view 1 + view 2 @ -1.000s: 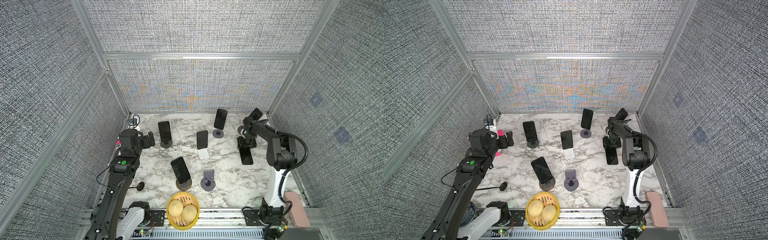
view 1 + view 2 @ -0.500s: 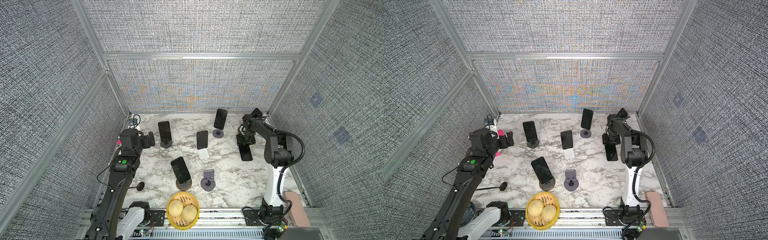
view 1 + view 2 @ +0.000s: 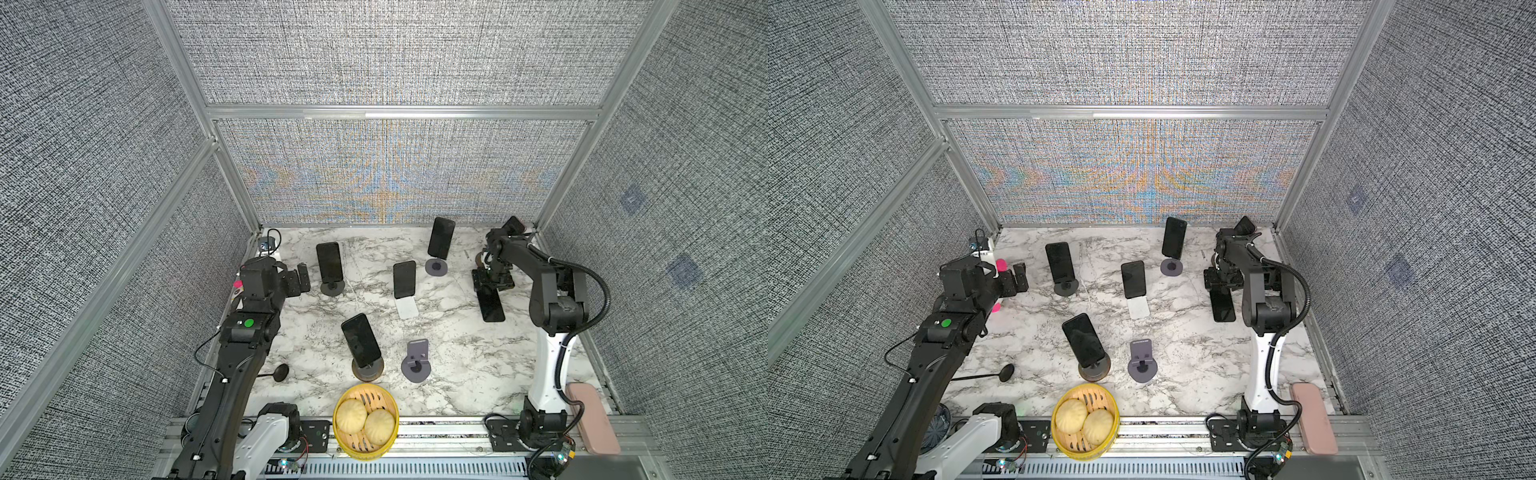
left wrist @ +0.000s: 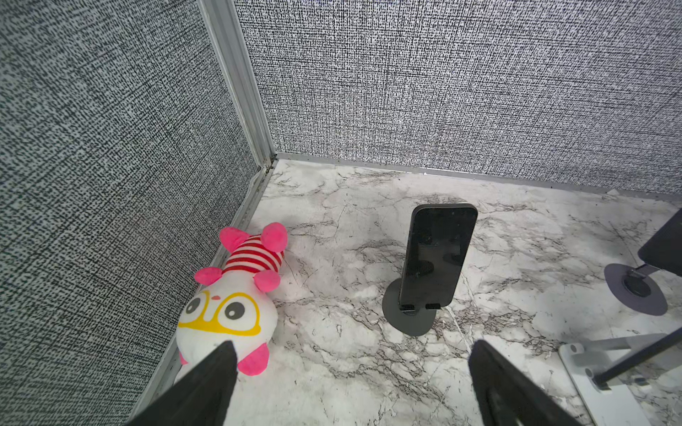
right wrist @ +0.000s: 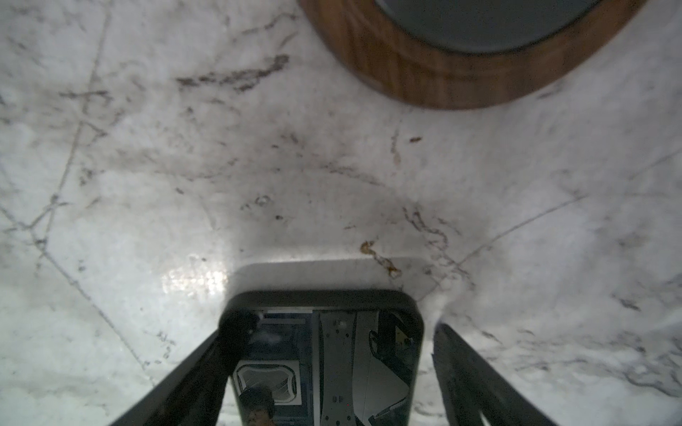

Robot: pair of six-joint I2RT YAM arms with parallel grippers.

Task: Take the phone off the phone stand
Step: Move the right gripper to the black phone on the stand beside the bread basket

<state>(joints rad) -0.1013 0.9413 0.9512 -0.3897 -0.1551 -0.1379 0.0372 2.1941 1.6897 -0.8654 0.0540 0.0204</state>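
Note:
A black phone (image 3: pixel 491 306) lies flat on the marble table at the right, off any stand. My right gripper (image 3: pixel 493 283) hovers low over its far end, open; in the right wrist view the phone (image 5: pixel 324 354) lies between the spread fingers (image 5: pixel 465 369) with a gap on one side. A wood-rimmed phone stand (image 5: pixel 435 70) sits just beyond it. My left gripper (image 3: pixel 303 279) is open and empty at the left, facing a phone (image 4: pixel 435 258) that leans on a dark round stand (image 4: pixel 407 319).
Further phones stand on stands at the back (image 3: pixel 441 237), the middle (image 3: pixel 404 279) and the front (image 3: pixel 360 340). An empty grey stand (image 3: pixel 417 362), a yellow basket of buns (image 3: pixel 365 446), a black spoon (image 3: pixel 279 372) and a plush toy (image 4: pixel 236 295) by the left wall are also there.
My right gripper's jaws have spread wider around the phone lying on the table, and the right arm has shifted slightly. The left arm has not moved.

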